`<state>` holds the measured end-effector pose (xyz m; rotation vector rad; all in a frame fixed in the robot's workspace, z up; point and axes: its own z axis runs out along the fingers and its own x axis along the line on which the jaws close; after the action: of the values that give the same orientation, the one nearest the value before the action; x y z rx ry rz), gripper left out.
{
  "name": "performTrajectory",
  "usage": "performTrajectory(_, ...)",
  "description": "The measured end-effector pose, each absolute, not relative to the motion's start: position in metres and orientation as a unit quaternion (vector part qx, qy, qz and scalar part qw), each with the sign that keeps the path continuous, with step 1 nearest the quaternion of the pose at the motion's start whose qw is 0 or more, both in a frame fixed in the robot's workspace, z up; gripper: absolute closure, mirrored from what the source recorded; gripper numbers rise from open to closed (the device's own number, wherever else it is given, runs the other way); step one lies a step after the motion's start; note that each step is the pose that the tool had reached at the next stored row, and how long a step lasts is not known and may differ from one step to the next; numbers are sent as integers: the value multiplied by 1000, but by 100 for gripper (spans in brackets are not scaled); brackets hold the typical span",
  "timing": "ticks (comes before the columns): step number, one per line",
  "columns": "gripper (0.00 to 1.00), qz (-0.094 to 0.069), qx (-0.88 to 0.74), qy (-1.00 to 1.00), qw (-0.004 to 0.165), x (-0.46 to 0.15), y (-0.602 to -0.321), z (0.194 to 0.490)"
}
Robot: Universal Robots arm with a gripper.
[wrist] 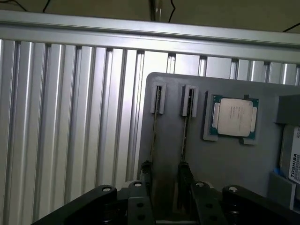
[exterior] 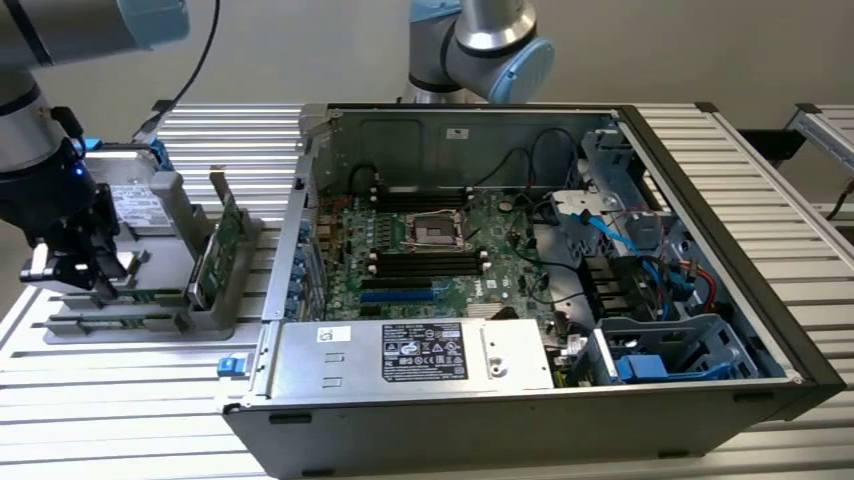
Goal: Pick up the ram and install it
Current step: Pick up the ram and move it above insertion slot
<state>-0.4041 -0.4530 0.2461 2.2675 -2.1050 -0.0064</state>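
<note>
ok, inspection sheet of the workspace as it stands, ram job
Surface: slatted aluminium table; grey fixture on it, beside the open computer case.
Job's things: two ram sticks on edge in fixture slots; motherboard exposed in the case.
Clutter: processor chip, hard drive and expansion card in the fixture.
Grippers: gripper open at one end of the ram sticks, holding nothing.
Cables: blue and black cables inside the case; black cable hanging by the arm.
Surroundings: second arm behind the case; plain wall.
</note>
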Motion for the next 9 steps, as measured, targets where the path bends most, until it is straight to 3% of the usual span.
performTrajectory(9,64,7,733,-680,15,-407,-459,236)
